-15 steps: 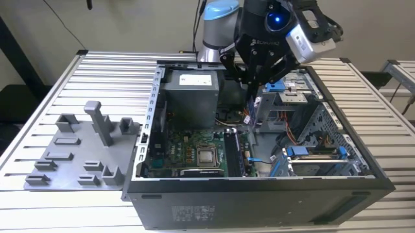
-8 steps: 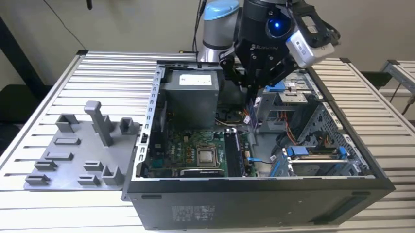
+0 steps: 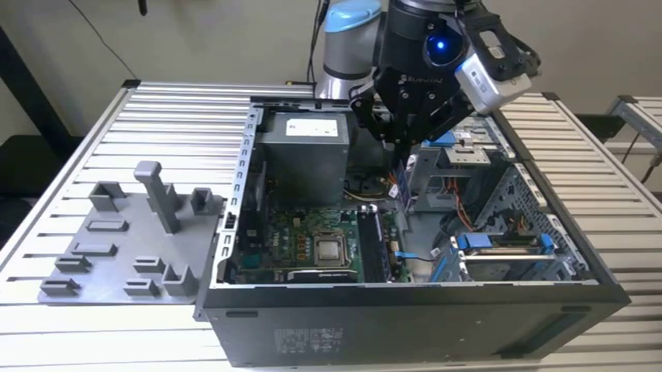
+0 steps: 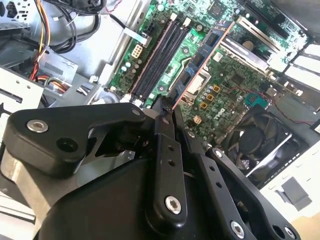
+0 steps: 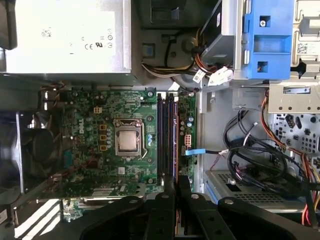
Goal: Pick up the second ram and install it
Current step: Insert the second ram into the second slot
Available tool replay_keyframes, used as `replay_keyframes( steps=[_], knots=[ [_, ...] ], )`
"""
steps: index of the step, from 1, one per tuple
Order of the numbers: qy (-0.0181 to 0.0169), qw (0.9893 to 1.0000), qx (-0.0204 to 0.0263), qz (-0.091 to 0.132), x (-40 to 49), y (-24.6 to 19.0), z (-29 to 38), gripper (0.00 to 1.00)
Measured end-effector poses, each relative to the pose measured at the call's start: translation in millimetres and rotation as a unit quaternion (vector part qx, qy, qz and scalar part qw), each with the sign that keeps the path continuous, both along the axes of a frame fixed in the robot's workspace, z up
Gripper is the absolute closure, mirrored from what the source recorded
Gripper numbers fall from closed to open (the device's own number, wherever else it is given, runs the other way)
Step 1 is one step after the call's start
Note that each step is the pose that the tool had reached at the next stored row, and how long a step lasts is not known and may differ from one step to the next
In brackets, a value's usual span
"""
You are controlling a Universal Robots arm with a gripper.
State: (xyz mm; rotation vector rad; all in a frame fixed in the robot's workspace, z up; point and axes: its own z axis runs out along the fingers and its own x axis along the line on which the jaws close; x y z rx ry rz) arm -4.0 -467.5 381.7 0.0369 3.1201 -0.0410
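Slatted metal table (image 3: 124, 116) carries one open computer case (image 3: 414, 325) and, on the exterior view's left of it, one grey holder tray (image 3: 104, 256). My claw (image 4: 167, 107) hangs over the case, two fingers (image 4: 167, 165) clenched on the second ram (image 4: 206, 47), above the case's single motherboard (image 5: 90, 125).

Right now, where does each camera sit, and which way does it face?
Exterior view: off the arm, looking down into the open computer case; arm and gripper above it.
First wrist view: on the wrist, straight down at the motherboard past the gripper.
Second wrist view: on the wrist, slanting along the gripper holding the memory stick.
Shared: gripper and motherboard.
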Motion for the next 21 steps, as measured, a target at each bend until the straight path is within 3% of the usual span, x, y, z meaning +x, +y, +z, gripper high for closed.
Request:
replay_keyframes(
  steps=[21],
  knots=[
    [-0.0001, 1.0000, 0.0000, 0.000, 0.0, 0.0, -7.4, 0.86]
  ],
)
